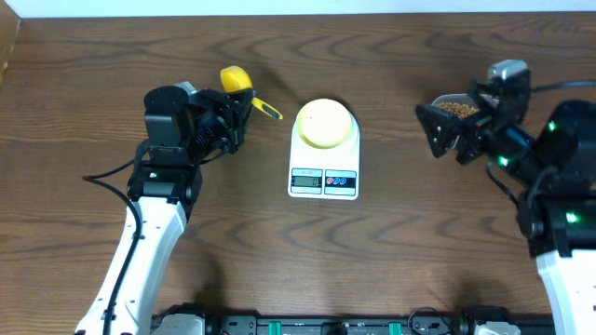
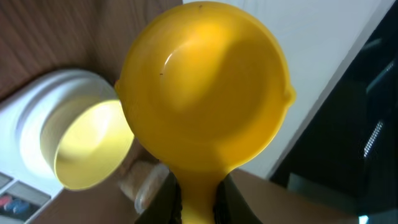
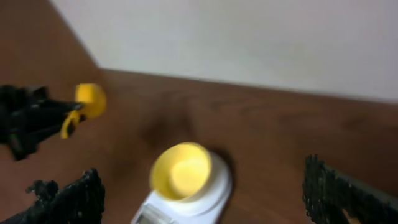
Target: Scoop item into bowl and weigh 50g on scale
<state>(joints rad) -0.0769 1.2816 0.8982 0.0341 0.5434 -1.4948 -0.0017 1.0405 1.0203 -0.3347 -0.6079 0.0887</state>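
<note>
Overhead view: the left end effector (image 1: pixel 244 102) is clamped on the handle of a yellow plastic scoop (image 1: pixel 237 79), whose round cup sticks out beyond the fingertips. In the left wrist view that cup (image 2: pixel 205 87) fills most of the picture, its hollow facing the camera, and the handle runs down between the closed fingers (image 2: pixel 163 202).

A small round pale yellow-green bowl (image 1: pixel 324 123) sits on top of a white rectangular digital kitchen scale (image 1: pixel 324 163). Both are near the left end effector, off to its right and clear of the scoop. The scale's display and coloured buttons face the near edge of the dark wooden bench (image 1: pixel 391 251).

The right end effector (image 1: pixel 436 132) has its fingers (image 3: pixel 74 199) spread wide apart with nothing gripped. From its wrist view, the bowl (image 3: pixel 180 171) and scale (image 3: pixel 205 199) lie ahead of it, well apart from the fingertips. A heap of small round tan beans (image 1: pixel 457 109) lies in a clear plastic tub (image 1: pixel 445 101), just behind this end effector and partly hidden by it.
</note>
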